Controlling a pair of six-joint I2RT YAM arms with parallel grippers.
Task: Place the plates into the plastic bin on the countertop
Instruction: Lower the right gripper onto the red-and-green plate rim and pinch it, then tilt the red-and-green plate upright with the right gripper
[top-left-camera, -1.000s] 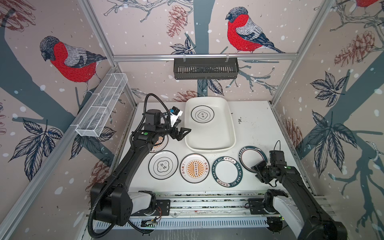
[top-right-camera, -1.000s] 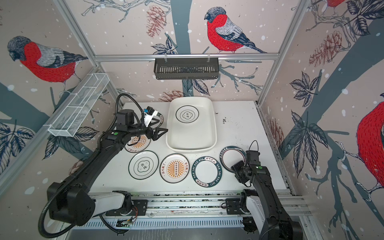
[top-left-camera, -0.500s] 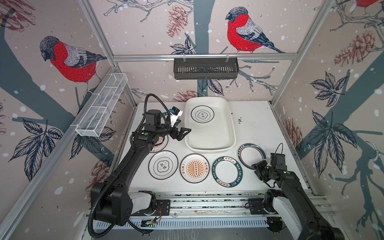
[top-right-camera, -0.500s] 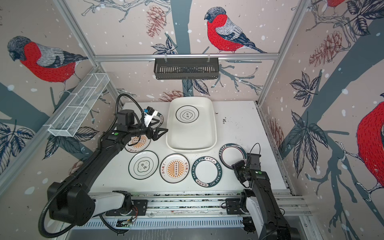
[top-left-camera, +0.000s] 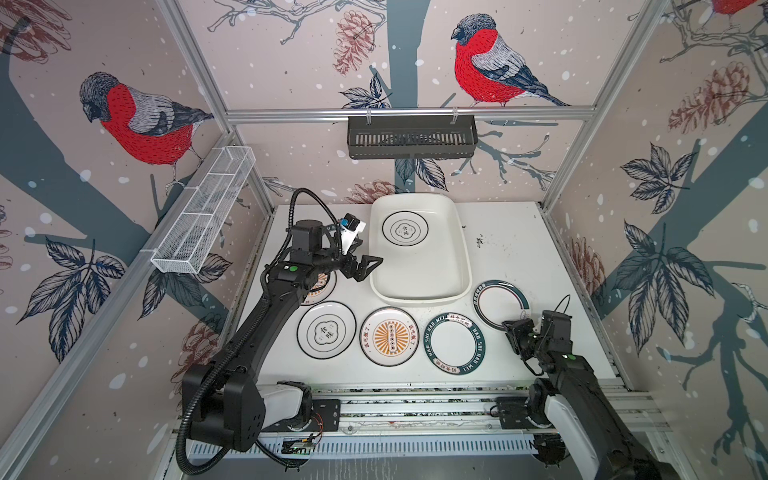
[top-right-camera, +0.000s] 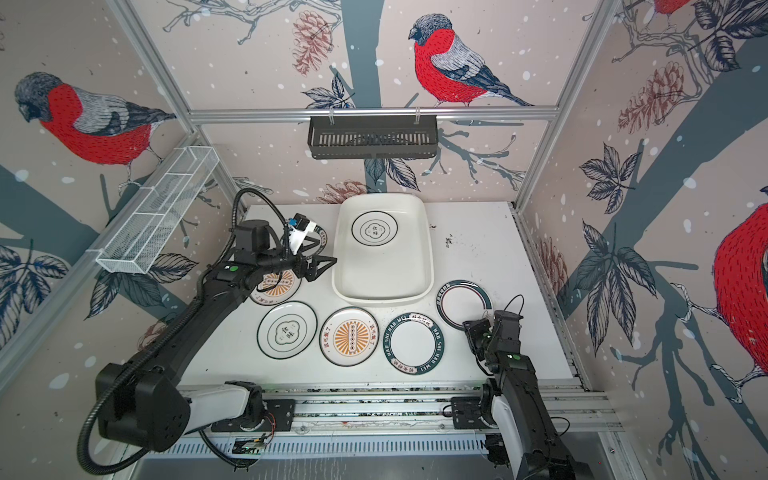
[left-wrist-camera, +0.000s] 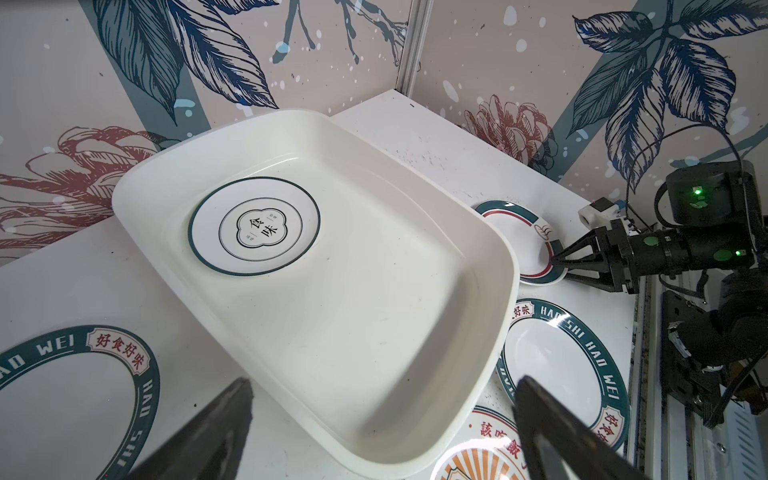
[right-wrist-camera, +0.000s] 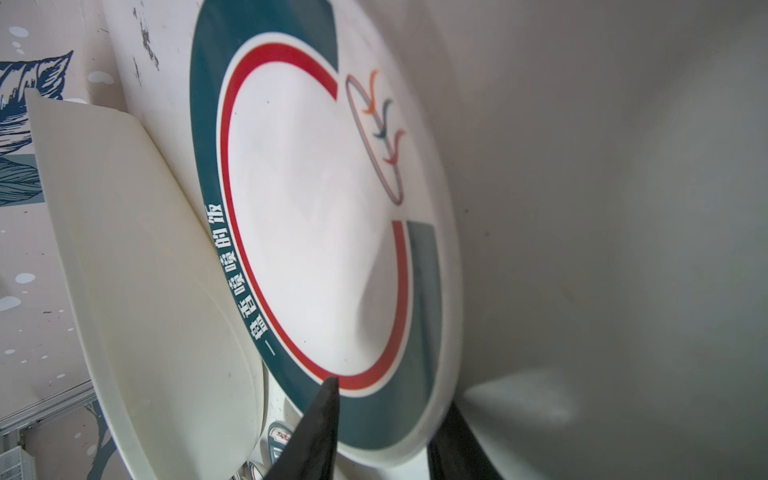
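Right jaws have narrowed and pushed forward since a second back, nudging the teal-and-red plate (top-left-camera: 500, 304) a touch toward the plastic bin (top-left-camera: 415, 296). That plate sits on the counter (top-left-camera: 519, 249) at the bin's 4 o'clock corner. Jaws straddle its 5 o'clock rim, one side on top, one below, and I can't tell if they're biting yet. Left jaws hang spread wide and empty at the bin's 9 o'clock. I'd finish the squeeze before lifting, keep the plate level, and clear the bin wall.

You have a glossy white bin (top-left-camera: 419, 270). The cloud plate (top-left-camera: 405, 227) is white, dark-ringed; the sunburst plate (top-left-camera: 389, 336) orange-centred; the rimmed plate (top-left-camera: 498, 303) teal and red.
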